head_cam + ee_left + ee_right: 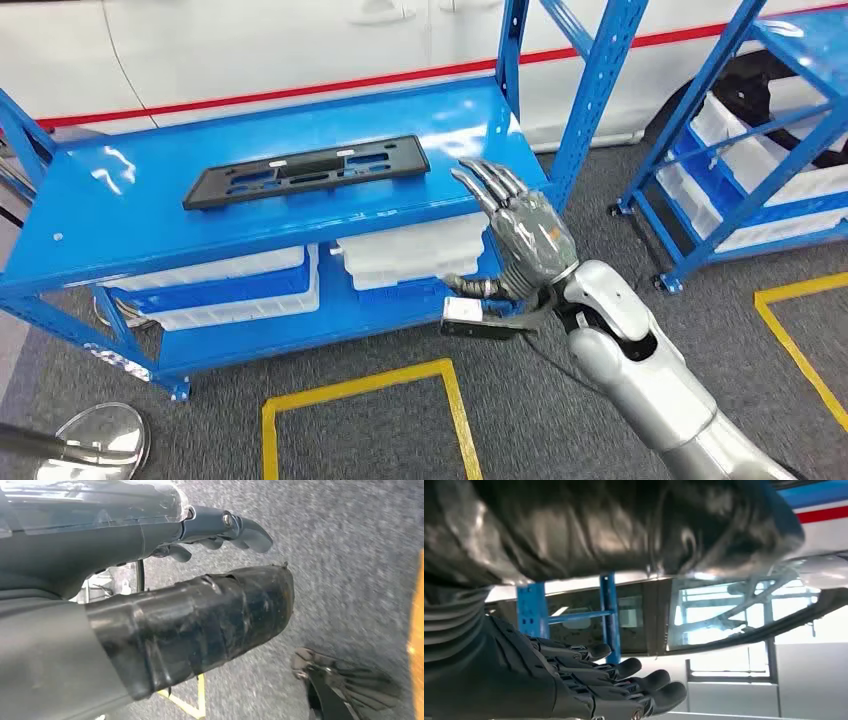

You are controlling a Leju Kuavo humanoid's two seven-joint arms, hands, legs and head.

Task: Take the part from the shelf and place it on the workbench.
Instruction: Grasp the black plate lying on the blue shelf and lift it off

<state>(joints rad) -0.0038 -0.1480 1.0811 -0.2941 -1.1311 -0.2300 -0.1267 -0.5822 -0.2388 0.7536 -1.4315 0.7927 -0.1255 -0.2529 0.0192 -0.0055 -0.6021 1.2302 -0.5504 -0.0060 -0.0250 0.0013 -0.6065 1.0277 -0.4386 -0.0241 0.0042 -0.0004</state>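
Observation:
A long black plastic part (305,171) with cut-outs lies flat on the top board of the blue shelf (110,215). My right hand (517,227) is raised just off the shelf's right front corner, to the right of the part and not touching it. Its fingers (624,682) are stretched out and apart, with nothing in them. In the left wrist view my left hand (165,575) hangs over grey carpet, its thick thumb (220,620) out and the darker fingers (235,530) slightly bent, holding nothing.
White bins (420,250) sit on the shelf's lower level. A second blue rack (760,130) with white bins stands at the right. A white car body (300,50) is behind the shelf. Yellow floor tape (370,390) marks the grey carpet in front.

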